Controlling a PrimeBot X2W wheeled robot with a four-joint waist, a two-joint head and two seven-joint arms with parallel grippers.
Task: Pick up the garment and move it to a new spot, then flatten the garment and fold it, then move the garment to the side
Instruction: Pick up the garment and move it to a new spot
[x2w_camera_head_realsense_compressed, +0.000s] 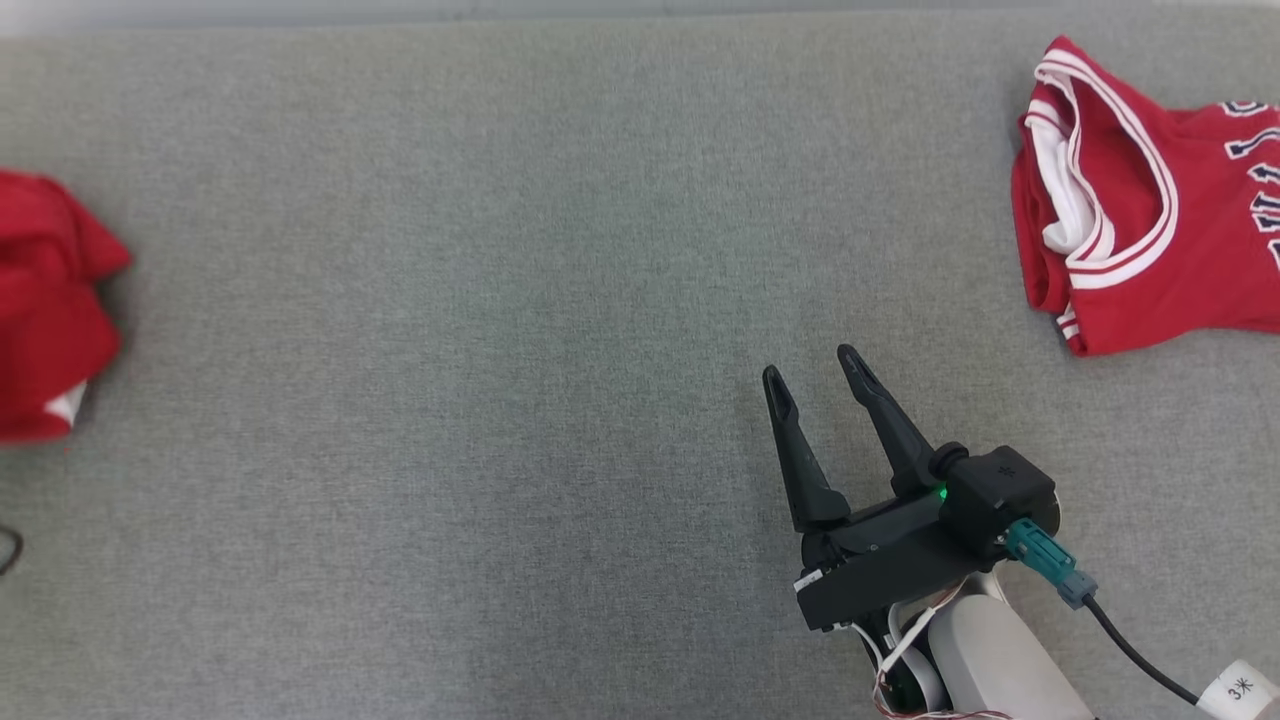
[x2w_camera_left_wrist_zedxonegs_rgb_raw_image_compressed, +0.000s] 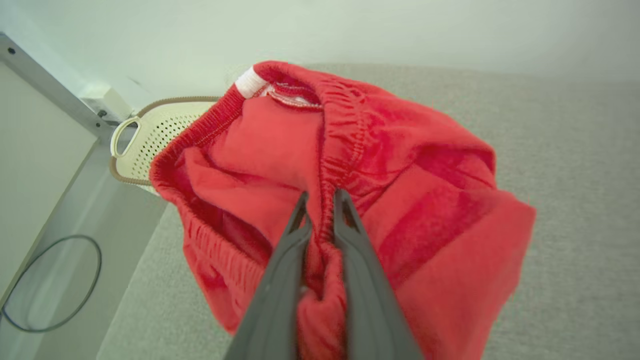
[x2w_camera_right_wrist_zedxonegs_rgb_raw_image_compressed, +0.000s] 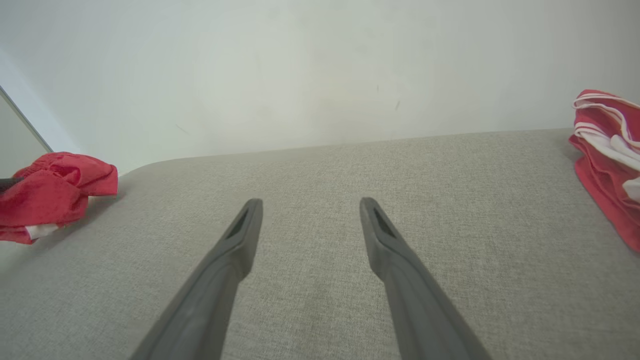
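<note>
L wrist: my left gripper (x2w_camera_left_wrist_zedxonegs_rgb_raw_image_compressed: 321, 196) clamped on red shorts (x2w_camera_left_wrist_zedxonegs_rgb_raw_image_compressed: 400, 165) at waistband, basket (x2w_camera_left_wrist_zedxonegs_rgb_raw_image_compressed: 150, 135) behind | head: shorts at far-left edge of grey surface (x2w_camera_head_realsense_compressed: 500, 300); my right gripper (x2w_camera_head_realsense_compressed: 810, 362) spread, empty, mid-right; red jersey (x2w_camera_head_realsense_compressed: 1130, 200) far right

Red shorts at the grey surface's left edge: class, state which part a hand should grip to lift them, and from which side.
Probably the gathered waistband of the red shorts, coming from the open waist end: it stands up as a thick ridge, easy to pinch, as the left hand does now.
</note>
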